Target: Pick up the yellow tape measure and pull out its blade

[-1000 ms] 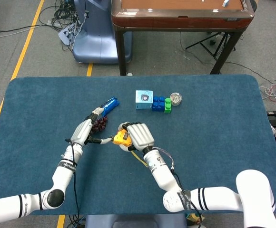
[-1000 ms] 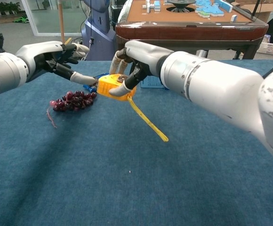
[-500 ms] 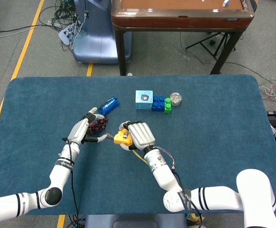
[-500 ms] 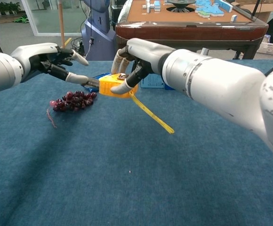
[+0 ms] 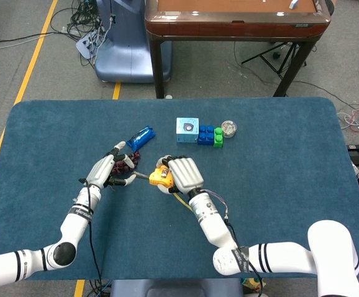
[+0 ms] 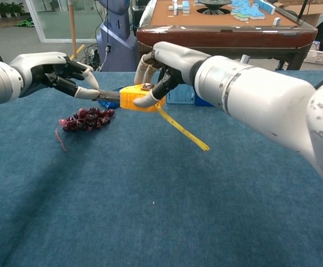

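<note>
Here the blue carpeted surface [image 5: 278,173] stands on grey floor beside a brown table [image 5: 229,18]. The right hand [image 5: 182,175] grips the yellow tape measure [image 6: 135,98]. The left hand [image 5: 108,172] pinches its blade [image 6: 108,95].

Grey floor [image 5: 37,37], yellow line [image 5: 34,55], tangled cables [image 5: 74,18]. Blue-carpeted table [image 5: 278,185]. Beyond it: brown wooden table [image 5: 229,25], blue-grey machine base [image 5: 121,59].

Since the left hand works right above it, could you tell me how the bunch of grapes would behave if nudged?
The bunch of grapes would probably shift as a loose cluster rather than roll. Its thin stem trails on the blue cloth, so it may drag. The grapes look soft, so likely bruisable.
</note>
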Controlling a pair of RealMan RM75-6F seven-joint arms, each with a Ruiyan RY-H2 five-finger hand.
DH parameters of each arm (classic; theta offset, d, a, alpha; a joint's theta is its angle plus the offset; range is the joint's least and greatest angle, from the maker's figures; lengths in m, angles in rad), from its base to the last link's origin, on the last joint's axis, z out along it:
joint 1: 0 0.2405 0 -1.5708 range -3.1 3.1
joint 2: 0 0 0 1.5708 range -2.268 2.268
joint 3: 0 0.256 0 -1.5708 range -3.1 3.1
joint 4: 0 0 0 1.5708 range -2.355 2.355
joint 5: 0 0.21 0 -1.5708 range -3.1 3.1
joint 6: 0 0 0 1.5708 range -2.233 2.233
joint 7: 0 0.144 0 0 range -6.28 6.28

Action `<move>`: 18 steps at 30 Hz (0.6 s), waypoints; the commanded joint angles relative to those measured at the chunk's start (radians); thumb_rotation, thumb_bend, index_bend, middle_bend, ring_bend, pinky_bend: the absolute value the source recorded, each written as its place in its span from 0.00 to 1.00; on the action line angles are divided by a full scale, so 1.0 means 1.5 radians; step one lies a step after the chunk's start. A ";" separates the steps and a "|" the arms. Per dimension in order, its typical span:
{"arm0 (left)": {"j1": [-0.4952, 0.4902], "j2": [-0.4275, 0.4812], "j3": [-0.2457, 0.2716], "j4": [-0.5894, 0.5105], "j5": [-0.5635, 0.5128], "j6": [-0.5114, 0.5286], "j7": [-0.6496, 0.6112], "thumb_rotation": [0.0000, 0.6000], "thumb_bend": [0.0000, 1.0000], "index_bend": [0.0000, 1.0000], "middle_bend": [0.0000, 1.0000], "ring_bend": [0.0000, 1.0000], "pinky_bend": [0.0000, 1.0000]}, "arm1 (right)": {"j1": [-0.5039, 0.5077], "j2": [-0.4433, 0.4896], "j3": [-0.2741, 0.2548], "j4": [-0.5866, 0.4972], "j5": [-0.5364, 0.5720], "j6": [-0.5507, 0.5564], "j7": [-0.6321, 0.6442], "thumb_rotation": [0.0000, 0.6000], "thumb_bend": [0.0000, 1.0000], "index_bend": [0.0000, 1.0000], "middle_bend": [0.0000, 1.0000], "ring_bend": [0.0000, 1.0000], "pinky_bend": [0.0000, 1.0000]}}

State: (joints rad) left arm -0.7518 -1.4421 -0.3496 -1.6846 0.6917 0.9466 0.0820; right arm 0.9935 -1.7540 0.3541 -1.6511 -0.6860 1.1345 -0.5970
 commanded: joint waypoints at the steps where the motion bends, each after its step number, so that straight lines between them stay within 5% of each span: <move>1: -0.002 0.002 0.000 0.000 -0.001 -0.003 -0.002 1.00 0.28 0.51 0.00 0.00 0.00 | 0.000 0.001 0.000 0.000 -0.002 0.000 0.002 1.00 0.62 0.52 0.55 0.45 0.30; 18: -0.005 0.016 0.004 0.002 -0.003 -0.022 -0.024 1.00 0.43 0.59 0.03 0.00 0.00 | -0.004 0.004 0.000 0.003 -0.010 0.000 0.017 1.00 0.62 0.52 0.55 0.46 0.30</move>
State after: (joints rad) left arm -0.7597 -1.4186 -0.3446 -1.6817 0.6871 0.9143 0.0463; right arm 0.9874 -1.7483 0.3551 -1.6464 -0.7010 1.1345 -0.5717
